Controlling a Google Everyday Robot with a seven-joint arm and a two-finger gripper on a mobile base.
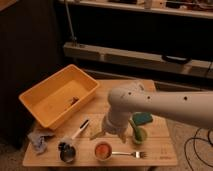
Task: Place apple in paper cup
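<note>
1. The jaws [114,131] hang wide open well above the wooden surface [160,145], behind the paper cup [103,150], and touch nothing.
2. The paper cup stands near the front edge of the surface, and the apple [103,150] sits inside it, its orange-red top showing within the white rim.
3. Just right of the cup lies a fork [131,154], its tines pointing right.
4. Left of the cup stands a dark shiny cup [67,151] at the front edge.
5. Further left, at the front left corner, lies a crumpled bluish cloth [39,141].
6. Between the dark cup and the arm lies a slim tool with a white handle and a dark tip [80,128], set at a slant.
7. Right of the arm's lower end stands a small green cup-like thing [138,134], and just behind it rests a teal sponge [142,118]; both are partly covered by the arm.
8. The white arm [160,106] reaches in from the right and blocks the middle of the surface.
9. At the back left an orange bin [35,97] sits at an angle; a small dark scrap [73,100] lies on its floor.
</note>
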